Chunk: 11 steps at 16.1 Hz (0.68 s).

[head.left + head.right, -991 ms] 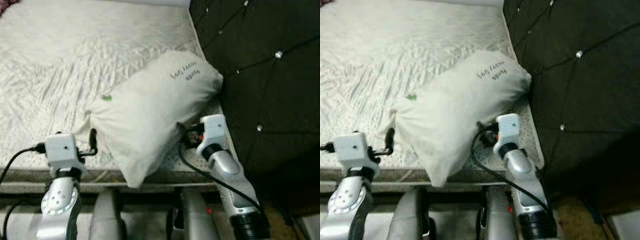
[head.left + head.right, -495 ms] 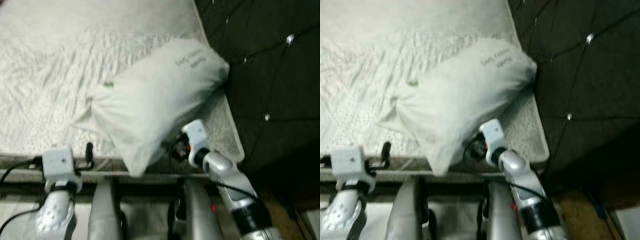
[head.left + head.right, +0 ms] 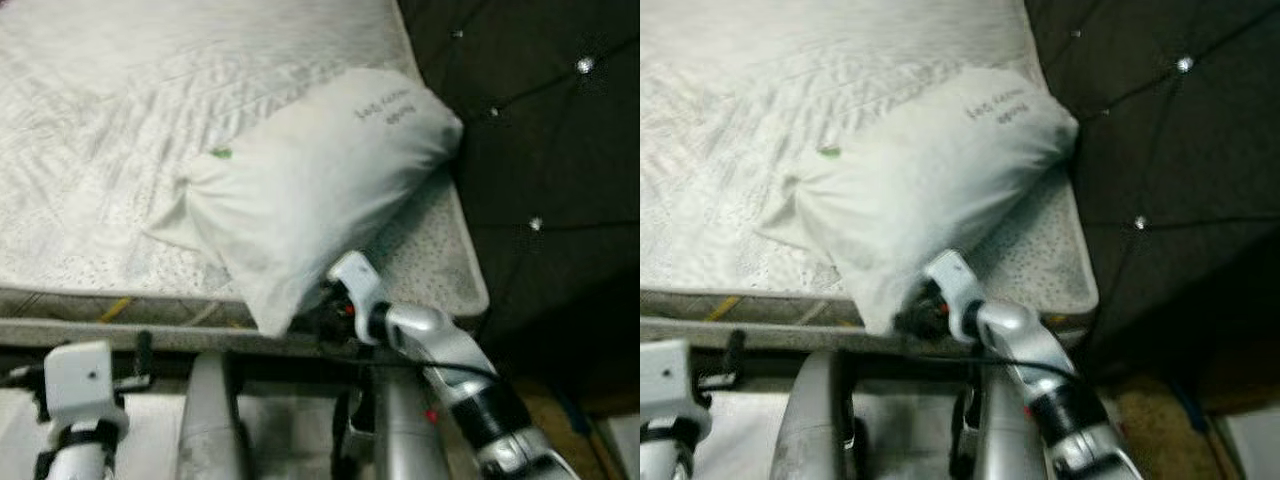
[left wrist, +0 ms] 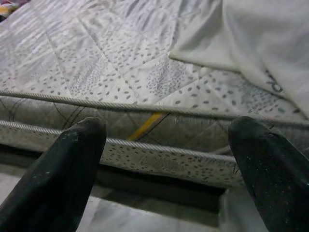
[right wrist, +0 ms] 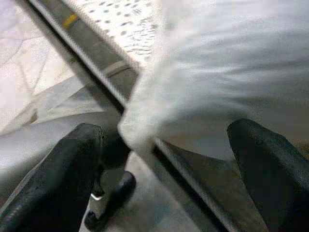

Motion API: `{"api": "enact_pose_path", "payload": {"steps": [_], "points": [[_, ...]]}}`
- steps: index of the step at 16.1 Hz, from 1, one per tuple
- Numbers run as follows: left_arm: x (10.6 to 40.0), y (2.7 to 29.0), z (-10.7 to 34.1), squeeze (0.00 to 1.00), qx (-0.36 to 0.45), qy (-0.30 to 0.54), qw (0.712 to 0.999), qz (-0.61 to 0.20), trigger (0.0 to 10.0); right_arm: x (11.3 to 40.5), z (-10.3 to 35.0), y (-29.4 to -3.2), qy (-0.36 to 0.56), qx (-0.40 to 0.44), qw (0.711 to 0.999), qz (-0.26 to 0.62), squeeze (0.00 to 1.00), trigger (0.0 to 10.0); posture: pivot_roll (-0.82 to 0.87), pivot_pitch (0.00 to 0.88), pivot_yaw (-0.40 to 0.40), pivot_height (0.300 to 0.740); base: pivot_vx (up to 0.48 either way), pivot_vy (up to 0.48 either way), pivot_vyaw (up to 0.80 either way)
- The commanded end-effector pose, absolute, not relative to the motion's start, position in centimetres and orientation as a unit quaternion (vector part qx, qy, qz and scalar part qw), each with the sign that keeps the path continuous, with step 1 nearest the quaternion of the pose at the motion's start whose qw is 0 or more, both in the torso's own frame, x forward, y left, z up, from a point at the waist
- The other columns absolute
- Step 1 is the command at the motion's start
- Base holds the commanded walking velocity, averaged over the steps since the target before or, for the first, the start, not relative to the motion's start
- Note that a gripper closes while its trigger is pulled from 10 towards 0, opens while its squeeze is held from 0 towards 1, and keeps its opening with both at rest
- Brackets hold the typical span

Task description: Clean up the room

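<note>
- Your pillow (image 3: 320, 190) lies on the bed (image 3: 110, 150), at the corner nearest the dark tufted headboard (image 3: 540, 130). It sits slantwise, and one corner hangs over the near edge of the mattress.
- There is handwriting on the pillow's far end and a small green mark near its left side.
- Your right gripper (image 5: 159, 159) is at the overhanging pillow corner, just off the mattress edge. Its fingers (image 5: 58, 179) are spread wide, with the pillow corner between them; they are not closed on it.
- Whether either finger touches the fabric, you cannot tell from these views.
- Your left gripper (image 4: 166, 145) is low, in front of the mattress side and well apart from the pillow. Its fingers (image 4: 63, 164) are also spread wide and hold nothing.
- A yellow tag (image 4: 147, 124) shows on the mattress side between the left fingers.
- The sheet is white, quilted and wrinkled.
</note>
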<state>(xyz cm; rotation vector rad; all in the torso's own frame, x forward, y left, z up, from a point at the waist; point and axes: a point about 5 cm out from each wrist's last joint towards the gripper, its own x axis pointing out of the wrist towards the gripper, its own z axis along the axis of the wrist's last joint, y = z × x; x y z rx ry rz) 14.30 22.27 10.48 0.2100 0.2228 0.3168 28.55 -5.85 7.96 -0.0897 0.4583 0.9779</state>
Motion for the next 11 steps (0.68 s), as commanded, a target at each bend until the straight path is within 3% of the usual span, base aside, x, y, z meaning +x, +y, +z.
{"api": "enact_pose_path", "payload": {"steps": [1, 3, 6, 11], "points": [[14.1, 22.6, 11.1, 0.0, 0.114, 0.101, 0.974, 0.169, 10.0, 28.4, 7.6, -4.9, 0.225, -0.042, 0.848, 0.478, 0.0, 10.0, 0.24, 0.181, -0.107, 0.566, 0.0, 0.0, 0.0], [14.3, 22.5, 11.4, 0.0, 0.114, 0.095, 0.974, 0.17, 10.0, 29.1, 7.6, -4.0, 0.219, -0.025, 0.863, 0.455, 0.0, 10.0, 0.25, 0.182, -0.106, 0.561, 0.0, 0.0, 0.0], [15.3, 22.4, 12.1, 0.0, 0.111, 0.08, 0.976, 0.169, 10.0, 29.0, 7.2, -3.3, 0.233, -0.022, 0.862, 0.449, 0.0, 10.0, 0.24, 0.187, -0.099, 0.541, 0.0, 0.0, 0.0], [17.5, 21.7, 12.2, 0.0, 0.101, 0.068, 0.98, 0.156, 10.0, 29.7, 7.3, -4.7, 0.239, -0.026, 0.877, 0.415, 0.0, 10.0, 0.19, 0.172, -0.098, 0.541, 0.0, 0.0, 0.0]]}}
